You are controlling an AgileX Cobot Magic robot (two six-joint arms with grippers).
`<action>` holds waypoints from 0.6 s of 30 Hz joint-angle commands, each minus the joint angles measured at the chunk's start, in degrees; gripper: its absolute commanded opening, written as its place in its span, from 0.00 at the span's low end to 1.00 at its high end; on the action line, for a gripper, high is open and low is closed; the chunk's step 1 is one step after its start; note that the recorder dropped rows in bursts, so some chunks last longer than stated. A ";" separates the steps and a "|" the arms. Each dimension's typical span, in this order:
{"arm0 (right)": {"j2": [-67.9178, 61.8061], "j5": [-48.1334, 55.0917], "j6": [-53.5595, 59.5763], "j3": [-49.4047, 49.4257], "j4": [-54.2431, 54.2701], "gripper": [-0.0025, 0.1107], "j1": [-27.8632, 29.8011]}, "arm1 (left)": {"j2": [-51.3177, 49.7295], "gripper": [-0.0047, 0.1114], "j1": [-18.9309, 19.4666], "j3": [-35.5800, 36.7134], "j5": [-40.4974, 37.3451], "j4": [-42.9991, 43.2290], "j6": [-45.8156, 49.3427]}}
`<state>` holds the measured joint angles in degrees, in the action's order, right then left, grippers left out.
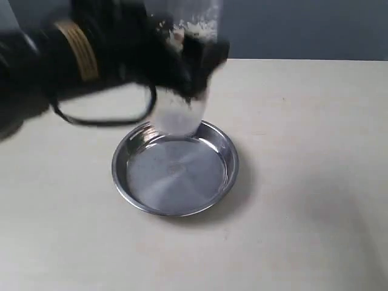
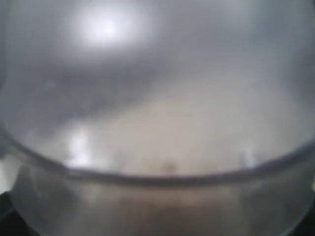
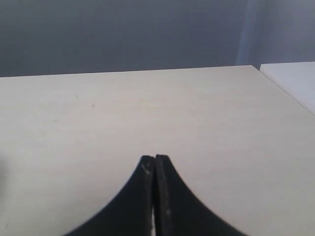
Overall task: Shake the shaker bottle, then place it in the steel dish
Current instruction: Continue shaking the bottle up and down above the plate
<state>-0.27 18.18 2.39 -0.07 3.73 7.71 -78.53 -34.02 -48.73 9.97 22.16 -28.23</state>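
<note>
The shaker bottle (image 1: 180, 112) hangs in the air, blurred by motion, its lower end just above the far rim of the steel dish (image 1: 124, 182). My left gripper (image 1: 191, 66) is shut around the bottle's middle, with pale granules visible near its top end. The dish is round, shiny and rests with nothing in it on the pale table. In the left wrist view the frosted bottle (image 2: 157, 113) fills the picture and hides the fingers. My right gripper (image 3: 155, 158) is shut on nothing over bare table, away from both objects.
The pale table (image 1: 303, 151) stretches around the dish, and a grey-blue wall (image 1: 303, 27) stands behind it. A black cable loop (image 1: 103, 118) hangs under the left arm. The right wrist view shows the table's far edge and corner (image 3: 253, 66).
</note>
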 commanded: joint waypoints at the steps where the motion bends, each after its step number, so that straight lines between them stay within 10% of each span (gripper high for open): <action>1: 0.27 -0.73 0.11 0.07 0.04 0.01 0.20 | -0.08 0.04 0.15 1.08 -2.65 -1.47 0.10; 18: 0.27 -0.73 0.11 0.07 0.04 0.01 0.20 | 8.13 0.04 1.87 -6.06 -2.31 3.25 1.39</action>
<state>-0.27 18.18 2.39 -0.07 3.73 7.71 -74.27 -32.49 -52.59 2.59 24.30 -26.46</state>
